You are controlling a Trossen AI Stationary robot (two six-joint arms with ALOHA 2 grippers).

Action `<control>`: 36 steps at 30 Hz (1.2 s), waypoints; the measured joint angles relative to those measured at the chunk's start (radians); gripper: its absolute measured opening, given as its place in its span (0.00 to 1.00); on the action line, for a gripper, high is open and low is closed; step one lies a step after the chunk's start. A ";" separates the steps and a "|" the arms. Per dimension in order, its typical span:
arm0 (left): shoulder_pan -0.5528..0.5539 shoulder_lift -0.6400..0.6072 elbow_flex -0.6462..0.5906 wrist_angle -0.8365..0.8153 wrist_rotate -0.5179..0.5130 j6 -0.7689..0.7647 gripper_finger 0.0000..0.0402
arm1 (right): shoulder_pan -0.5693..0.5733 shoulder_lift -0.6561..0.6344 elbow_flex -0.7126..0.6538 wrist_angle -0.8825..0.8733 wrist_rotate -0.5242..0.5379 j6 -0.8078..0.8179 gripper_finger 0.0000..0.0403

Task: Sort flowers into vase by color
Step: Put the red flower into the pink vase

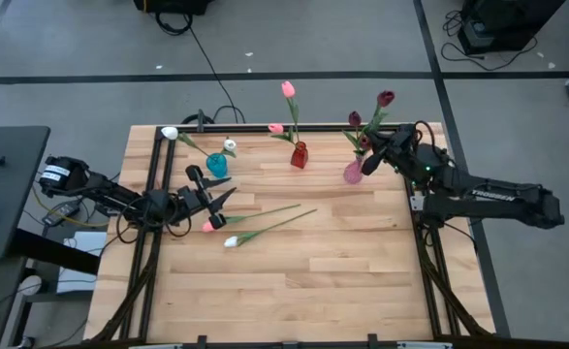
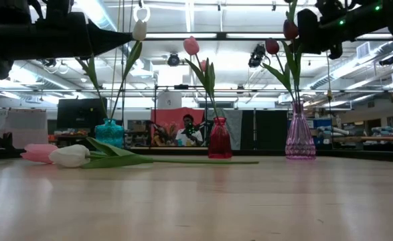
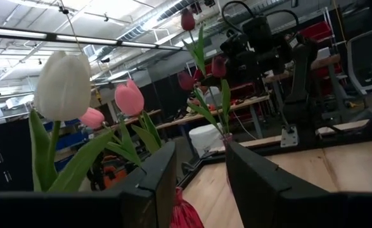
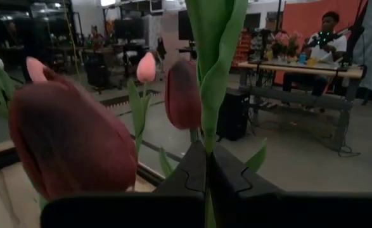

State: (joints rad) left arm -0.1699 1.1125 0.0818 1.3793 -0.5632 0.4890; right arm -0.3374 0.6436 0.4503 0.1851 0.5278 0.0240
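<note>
Three vases stand along the far edge. The teal vase holds white tulips, the red vase pink ones, and the pink glass vase maroon ones. A pink tulip and a white tulip lie flat on the table, stems pointing right. My left gripper hovers open just left of them, with nothing between its fingers. My right gripper is above the pink glass vase, shut on a maroon tulip. My right gripper pinches the maroon tulip's green stem between its two fingers, below a leaf. The fingers come in level from the table's right side and lie across the stem. The stem stands about upright, running down toward the pink glass vase's neck.
Black frame rails run along the table's left, right and far edges. The bare wooden top stretches toward the near edge. Beyond the table, a person sits in the room.
</note>
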 joint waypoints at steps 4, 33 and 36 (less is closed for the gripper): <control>0.000 0.000 0.000 -0.015 -0.002 -0.003 0.36 | 0.000 0.024 0.000 -0.028 -0.001 0.014 0.03; 0.000 0.000 0.000 -0.016 -0.004 -0.022 0.36 | -0.021 0.010 -0.330 0.161 -0.084 0.115 0.06; 0.000 0.000 0.000 -0.017 -0.004 -0.022 0.36 | -0.021 0.010 -0.330 0.161 -0.082 0.116 0.08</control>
State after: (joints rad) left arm -0.1699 1.1122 0.0818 1.3624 -0.5671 0.4667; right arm -0.3588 0.6540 0.1204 0.3458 0.4463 0.1396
